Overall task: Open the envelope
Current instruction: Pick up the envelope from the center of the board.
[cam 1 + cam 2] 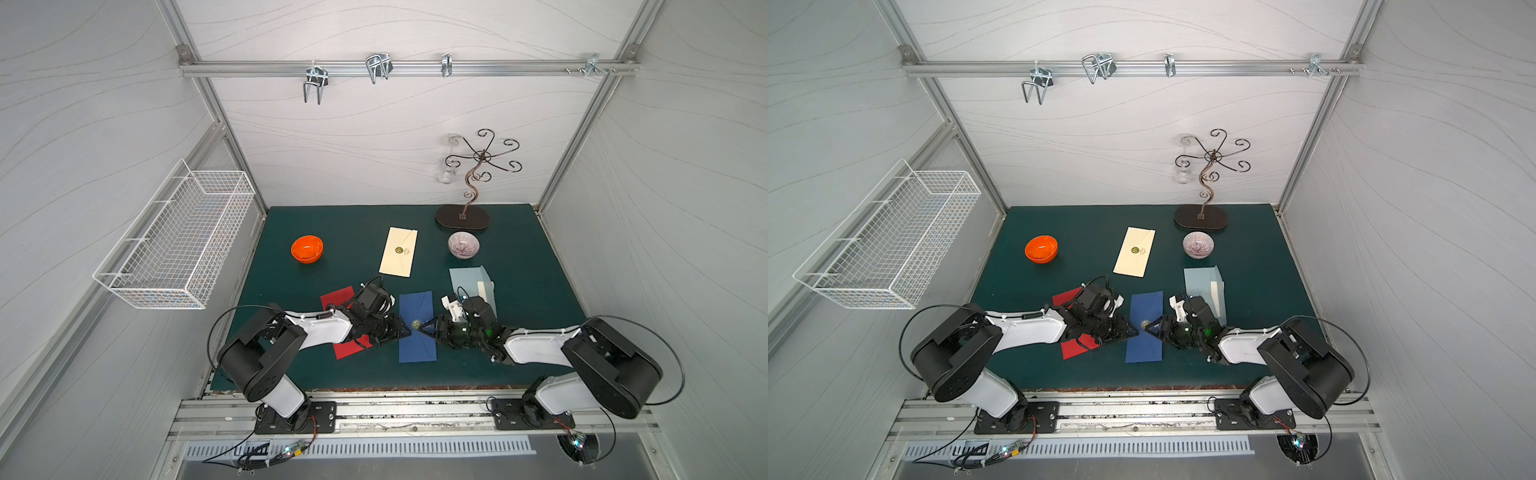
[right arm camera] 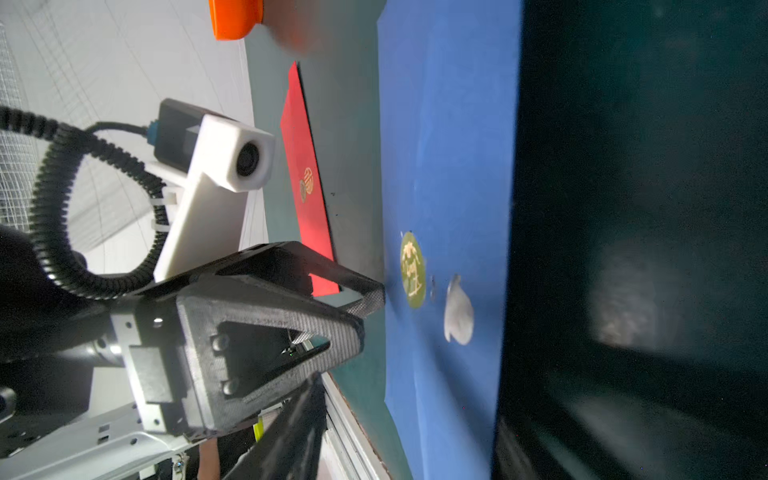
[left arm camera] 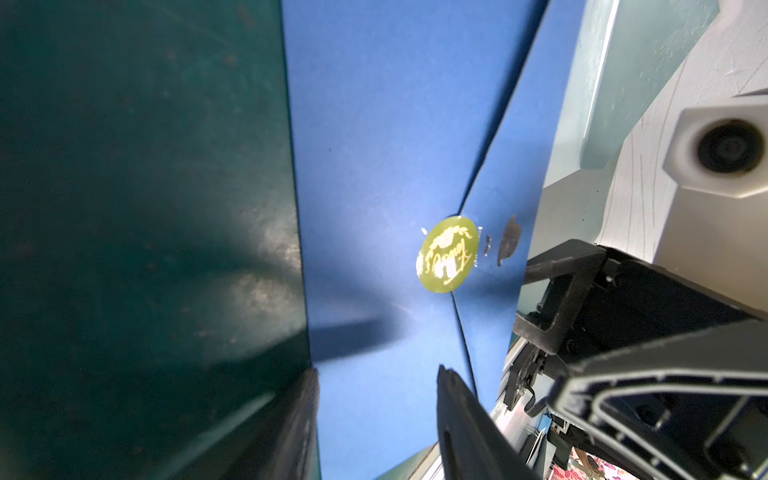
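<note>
Here, the blue envelope (image 1: pixel 416 307) lies flat on the green desk (image 1: pixel 519 291), in the lower middle of both top views, between the two arms. The left claw (image 1: pixel 403 331) sits at its left edge, jaws apart, one fingertip (image 2: pixel 374 296) right at the paper's border, level with the round gold seal (image 3: pixel 446 254). The right claw (image 1: pixel 427 328) faces it from the right side of the frame, with its jaws also apart and gripping nothing visible. Just beside the seal is a pale scuffed patch (image 2: pixel 457 311). A red envelope (image 1: pixel 338 297) lies partly under the left arm.
</note>
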You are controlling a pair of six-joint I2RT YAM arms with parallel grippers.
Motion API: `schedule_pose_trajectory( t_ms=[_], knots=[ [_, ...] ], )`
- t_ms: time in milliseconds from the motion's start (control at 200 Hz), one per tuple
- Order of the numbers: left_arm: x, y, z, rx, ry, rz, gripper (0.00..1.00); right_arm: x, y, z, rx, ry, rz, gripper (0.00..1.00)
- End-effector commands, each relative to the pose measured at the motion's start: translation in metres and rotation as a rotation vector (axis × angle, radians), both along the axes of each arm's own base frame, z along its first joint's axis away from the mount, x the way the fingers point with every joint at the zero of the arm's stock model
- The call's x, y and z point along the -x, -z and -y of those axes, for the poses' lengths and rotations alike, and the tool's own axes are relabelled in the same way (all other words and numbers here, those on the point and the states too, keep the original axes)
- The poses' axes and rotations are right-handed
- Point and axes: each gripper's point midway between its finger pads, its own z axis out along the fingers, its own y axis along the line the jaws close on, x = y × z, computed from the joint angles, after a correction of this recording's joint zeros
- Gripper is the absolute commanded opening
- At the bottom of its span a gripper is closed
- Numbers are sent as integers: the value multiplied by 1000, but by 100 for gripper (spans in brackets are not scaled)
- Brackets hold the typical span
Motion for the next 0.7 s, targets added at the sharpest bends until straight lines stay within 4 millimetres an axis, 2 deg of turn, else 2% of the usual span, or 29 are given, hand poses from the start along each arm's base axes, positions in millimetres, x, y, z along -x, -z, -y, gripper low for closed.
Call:
schedule_pose_trajectory(
  t_ms=[0,540,635,695],
  knots=[
    [2,5,-2,-22,-7,-9,50,1,-3,0,-9,-10,8,54],
    [2,5,-3,-24,-11,-5,50,2,4,-1,-7,-13,-27,37],
    [2,5,-3,-24,-12,-6,50,1,6,0,0,-5,-30,36],
    [2,5,-3,-24,-11,-5,50,1,7,1,5,0,-35,32]
  ],
)
